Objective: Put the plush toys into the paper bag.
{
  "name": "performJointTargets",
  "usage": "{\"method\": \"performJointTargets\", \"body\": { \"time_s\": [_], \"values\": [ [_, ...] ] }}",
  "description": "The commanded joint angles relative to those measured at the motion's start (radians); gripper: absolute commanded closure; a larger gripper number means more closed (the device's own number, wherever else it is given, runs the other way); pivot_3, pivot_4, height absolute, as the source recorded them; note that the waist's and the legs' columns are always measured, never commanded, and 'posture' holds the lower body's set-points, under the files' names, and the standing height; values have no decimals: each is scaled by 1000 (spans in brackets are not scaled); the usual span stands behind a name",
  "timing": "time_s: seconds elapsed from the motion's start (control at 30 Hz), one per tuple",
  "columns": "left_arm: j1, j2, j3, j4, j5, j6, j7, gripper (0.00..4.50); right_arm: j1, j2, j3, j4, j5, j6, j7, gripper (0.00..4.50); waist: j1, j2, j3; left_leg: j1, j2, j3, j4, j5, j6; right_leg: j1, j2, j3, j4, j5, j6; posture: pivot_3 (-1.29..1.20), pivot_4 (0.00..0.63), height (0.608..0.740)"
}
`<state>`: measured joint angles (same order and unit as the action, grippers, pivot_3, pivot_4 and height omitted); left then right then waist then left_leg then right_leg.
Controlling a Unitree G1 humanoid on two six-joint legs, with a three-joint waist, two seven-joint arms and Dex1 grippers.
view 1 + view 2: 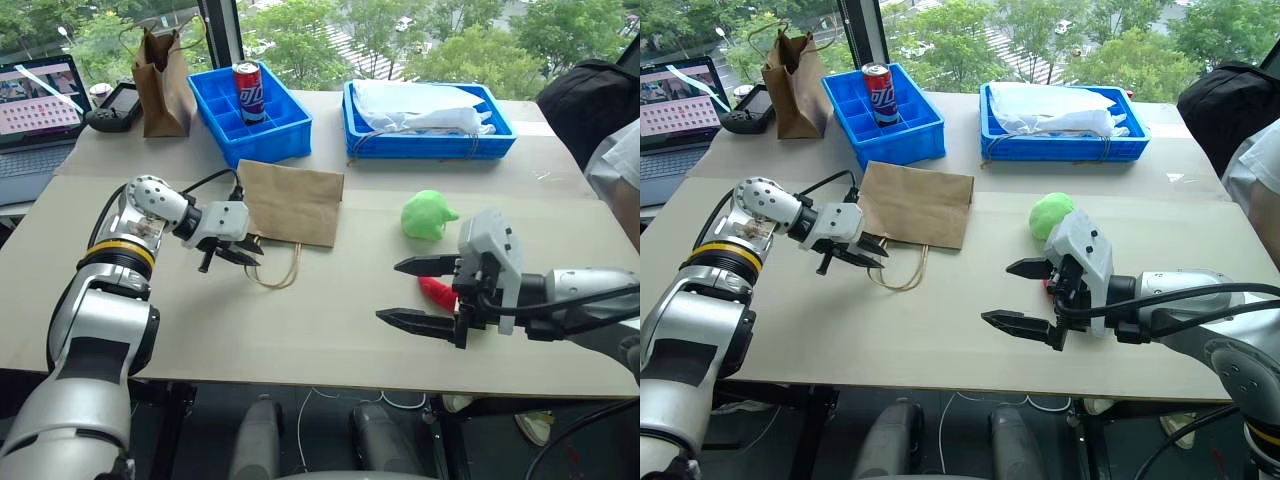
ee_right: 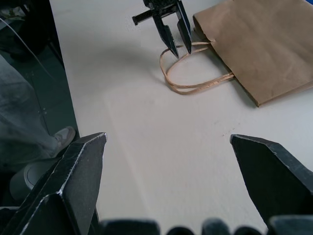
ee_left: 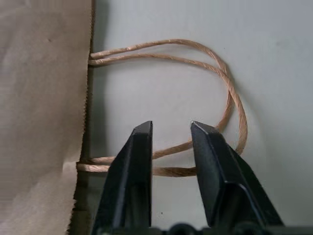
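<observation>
Plush toys, green [image 1: 428, 214] and red [image 1: 436, 291], lie on the worktop [image 1: 330, 320], unbagged. Paper bag [image 1: 290, 202] lies flat; left hand [image 1: 232, 252] nearly clenched over the handles [image 3: 230, 103], grip unclear; right hand [image 1: 420, 292] released.

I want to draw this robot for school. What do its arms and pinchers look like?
Both arms are shiny silver-grey with rounded joints. The left arm has a yellow-and-black ring near the wrist and a black cable looping over it. Each end effector, left and right, has a pale grey boxy body and two pointed black fingers.
</observation>
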<state>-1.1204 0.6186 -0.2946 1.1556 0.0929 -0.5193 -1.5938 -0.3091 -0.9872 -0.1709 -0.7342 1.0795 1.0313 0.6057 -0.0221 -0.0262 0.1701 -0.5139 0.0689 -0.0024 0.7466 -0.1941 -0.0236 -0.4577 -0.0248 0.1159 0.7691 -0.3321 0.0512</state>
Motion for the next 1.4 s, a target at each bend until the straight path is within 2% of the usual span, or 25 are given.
{"method": "performJointTargets", "body": {
  "time_s": [0.03, 0.1, 0.2, 0.3, 0.53, 0.73, 0.87, 0.97, 1.13, 1.3, 1.4],
  "values": [
    [-41, 5, 29, -24, -88, 76, -21, 4316, -9, -10, -27, -4, -13, -25, 2, 0, -3, 0, 0, 0, 0, 0, 0, 0, 0, 0, 0, 0, 0, 0, 0, 0, 150, 665],
    [-59, 15, 36, -41, -146, 146, -21, 4316, -13, -8, -22, 1, -21, -29, 5, 0, -6, 0, 0, 0, 0, 0, 0, 0, 0, 0, 0, 0, 1, 0, 0, 0, 150, 665],
    [-66, 54, -1, -71, -213, 211, -21, 3579, -20, -5, -13, 9, -38, -35, 12, 0, -11, 0, 0, 0, 0, 0, 0, 0, 0, 0, 0, 0, 0, 0, 0, 0, 150, 665],
    [-48, 112, -71, -85, -196, 119, -21, 2495, -25, 1, -3, 17, -58, -44, 17, 0, -22, 0, 0, 0, 0, 0, 0, 0, 0, 0, 0, 0, 0, 0, 0, 0, 150, 665],
    [13, 225, -312, -230, -357, 49, -21, 162, -25, 14, 15, 29, -94, -59, 29, 0, -23, 0, 0, 1, 0, 0, 0, 0, 0, 0, 0, 0, 1, 0, 0, 0, 150, 665],
    [0, 181, -344, -140, -268, -134, -21, 74, -26, 35, 26, 14, -66, -40, 29, 0, -15, 0, 0, 1, 0, 0, 0, 0, 0, 0, 0, 0, 0, 0, 0, 0, 150, 665],
    [-16, 107, -268, -46, -198, -217, -13, 74, -25, 35, 25, 13, -64, -39, 22, 0, -15, 0, 0, 1, 0, 0, 1, 0, 0, 0, 0, 0, 1, 0, 0, 0, 150, 665],
    [-25, 76, -231, -6, -173, -217, -17, 737, -25, 36, 22, 11, -66, -40, 16, 0, -17, 0, 0, 0, 0, 0, 1, 0, 0, 0, 0, 0, 1, 0, 0, 0, 150, 665],
    [-41, 61, -227, -16, -229, -125, -21, 2560, -19, 31, 22, 11, -76, -41, 12, 0, -21, 0, 0, 0, 0, 0, 0, 0, 0, 0, 0, 0, 1, 0, 0, 0, 150, 665],
    [-44, 99, -286, -130, -407, 88, -21, 4422, 5, 20, 17, 1, -76, -33, 9, 0, -23, 0, 0, 1, 0, -1, 0, 0, 0, 0, 0, 0, 1, 0, 0, 0, 150, 665],
    [-31, 106, -293, -249, -556, 268, -21, 4422, 33, 15, 17, -13, -72, -27, 3, 0, -21, 0, 0, 0, 0, -1, 0, 0, 0, 0, 0, 0, 1, 0, 0, 0, 150, 665]
  ]
}}
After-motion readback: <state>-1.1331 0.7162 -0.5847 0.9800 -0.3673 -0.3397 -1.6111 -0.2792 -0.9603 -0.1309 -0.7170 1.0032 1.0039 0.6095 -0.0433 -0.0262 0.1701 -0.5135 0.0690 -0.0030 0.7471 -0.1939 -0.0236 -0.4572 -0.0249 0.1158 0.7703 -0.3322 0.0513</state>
